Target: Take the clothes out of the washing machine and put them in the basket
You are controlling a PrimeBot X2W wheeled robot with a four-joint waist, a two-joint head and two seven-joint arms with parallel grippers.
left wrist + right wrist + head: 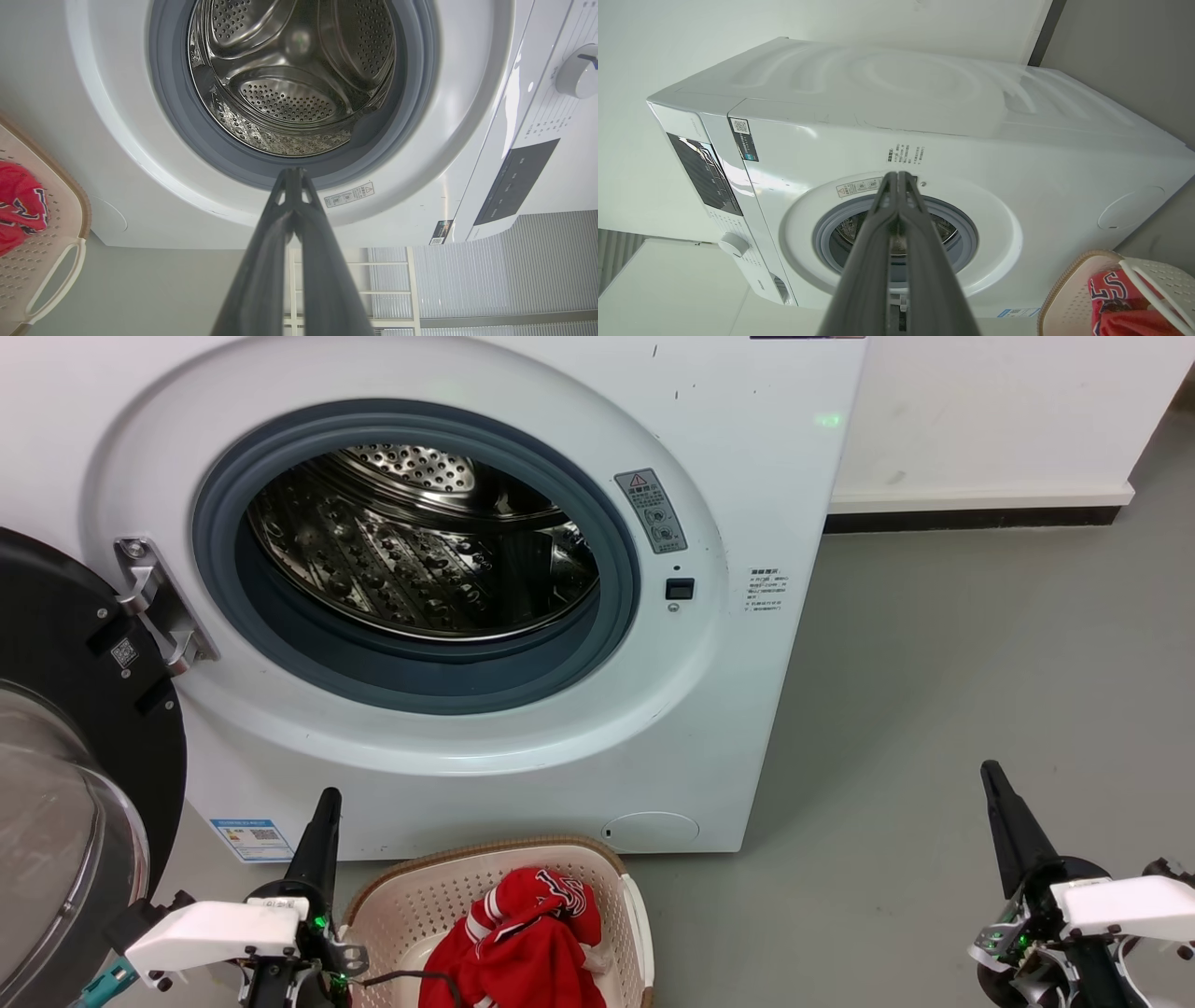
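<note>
Closest in, at 8 o'clock of the head view, the round black-rimmed door (56, 784) stands swung open on its steel hinge, its glass bulging toward the camera. To its right, at 7 o'clock, the left pincer (327, 803) points toward 12 o'clock with its two dark fingers pressed together and nothing between them. The left wrist view shows the same narrow tips (293, 173) meeting in front of the washer's grey ring. Just beside that arm, at 6 o'clock, the basket (420, 896) sits on the grey floor (934, 709), near the foot of the washing machine (747, 476). The clothes (523, 943) lie inside the basket as a crumpled red heap with white striped trim and dark lettering, bunched toward its 3 o'clock side. Well apart from the basket, at 4 o'clock, the right pincer (991, 777) also points up over bare floor, its fingers closed tip to tip and empty. In its own wrist view the joined tips (899, 176) rise across the machine's opening. Behind this row, from 10 to 1 o'clock, the machine's mouth gapes, the grey rubber ring (420, 686) framing the perforated steel drum (420, 560). A warning sticker (651, 510) sits at the ring's 2 o'clock.
</note>
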